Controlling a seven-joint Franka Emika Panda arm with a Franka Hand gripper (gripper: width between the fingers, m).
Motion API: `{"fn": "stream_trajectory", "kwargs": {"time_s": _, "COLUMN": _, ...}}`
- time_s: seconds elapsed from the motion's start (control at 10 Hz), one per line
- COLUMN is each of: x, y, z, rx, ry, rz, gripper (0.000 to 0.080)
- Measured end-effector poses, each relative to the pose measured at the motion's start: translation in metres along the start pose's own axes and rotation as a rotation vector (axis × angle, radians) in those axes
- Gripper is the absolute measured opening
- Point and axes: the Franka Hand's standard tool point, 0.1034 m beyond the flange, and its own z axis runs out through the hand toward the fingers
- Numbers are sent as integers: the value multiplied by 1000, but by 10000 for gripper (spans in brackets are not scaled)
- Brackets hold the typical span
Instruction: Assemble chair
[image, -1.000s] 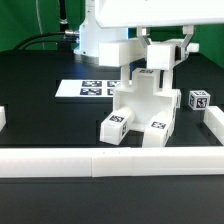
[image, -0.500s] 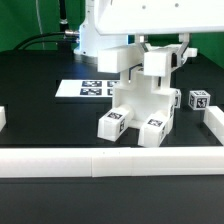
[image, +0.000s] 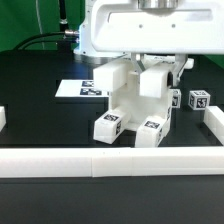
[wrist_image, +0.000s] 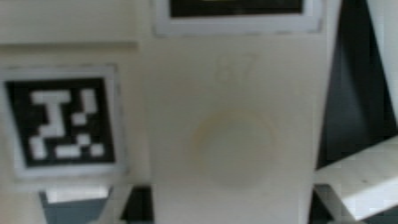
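Black table (image: 40, 110) under a green backdrop, and the chair (image: 135, 100) stands at its middle, partly built: matte white blocky pieces joined into one upright lump. Two square-ended legs point toward the front, each carrying a small black-and-white tag (image: 108, 127). Up close, the wrist view is filled by a flat white face of the chair (wrist_image: 222, 120) with one tag (wrist_image: 63, 120) beside it. The arm (image: 140, 25) hangs right over the top and covers the chair's upper part. The gripper (image: 158, 66) sits at the tallest piece, and its jaws are clamped on it. A loose tagged piece (image: 199, 100) lies just beside the chair on the exterior view's right. The marker board (image: 80, 89) lies behind on the left, and a low white rail (image: 110, 160) runs across the front.
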Motion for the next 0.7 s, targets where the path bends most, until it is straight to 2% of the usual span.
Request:
{"fn": "stream_trajectory", "kwargs": {"time_s": 0.1, "x": 1, "y": 1, "z": 8, "rx": -4, "ry": 11, "rz": -2, "gripper": 284}}
{"fn": "stream_trajectory", "kwargs": {"time_s": 0.4, "x": 10, "y": -1, "z": 9, "rx": 5, "ry": 55, "rz": -5, "gripper": 284}}
{"fn": "stream_trajectory", "kwargs": {"time_s": 0.7, "x": 12, "y": -2, "z": 8, "rx": 5, "ry": 58, "rz": -6, "gripper": 284}}
